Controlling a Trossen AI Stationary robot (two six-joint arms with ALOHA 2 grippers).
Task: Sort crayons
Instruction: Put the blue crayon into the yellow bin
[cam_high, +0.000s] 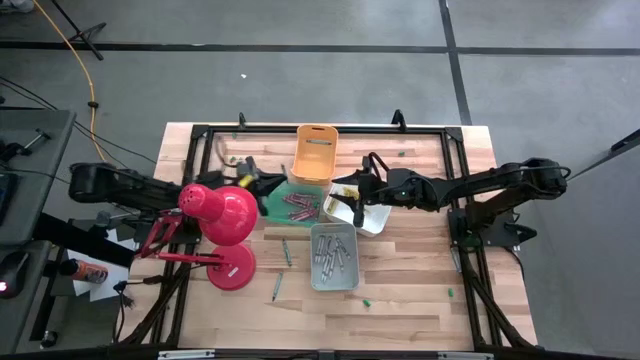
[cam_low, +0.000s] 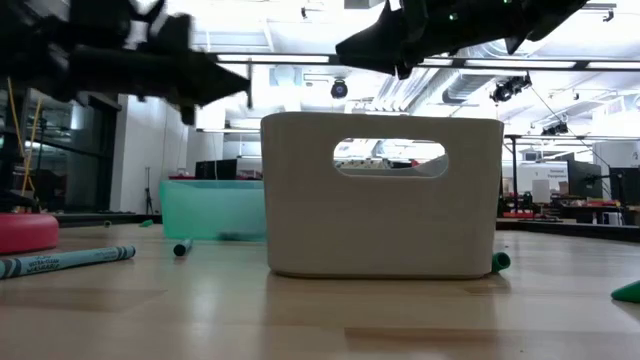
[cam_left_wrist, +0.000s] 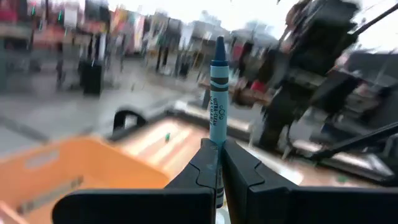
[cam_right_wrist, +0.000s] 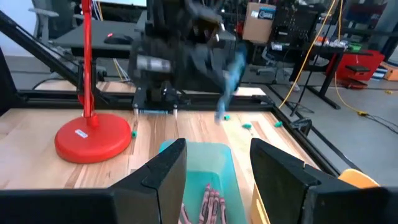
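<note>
In the low view, nearest the camera, a blue crayon (cam_low: 66, 262) lies loose on the bench (cam_low: 320, 315) at lower left, with a grey bin (cam_low: 382, 197) standing in mid-frame and a green bin (cam_low: 212, 208) behind it to the left.

In the high view the same grey bin (cam_high: 334, 256) sits low of centre, with grey crayons in it. Two loose crayons (cam_high: 285, 251) lie on the wood just to its left, and small green specks dot the boards at lower right. Above it, the green bin (cam_high: 295, 204) holds red crayons (cam_high: 299, 208), a white bin (cam_high: 371, 216) stands to its right, and an orange bin (cam_high: 314, 153) is at upper centre. A red desk lamp (cam_high: 225, 225) covers part of the left side.

The left claw (cam_left_wrist: 218, 163) is clenched on a blue crayon (cam_left_wrist: 217, 87), which stands upright from the fingertips; in the high view this claw (cam_high: 248, 180) is left of centre, near the green and orange bins. The right claw (cam_right_wrist: 214, 165) is released and empty, hovering above the white bin.

The step in hand appears to be carrying one picked blue crayon to its bin. No bin visibly holds blue ones, so I cannot tell which is the target. The next move calls for bringing the crayon over the chosen bin, lowering it inside the rim, and loosening the grip without colliding with the right arm close by.
</note>
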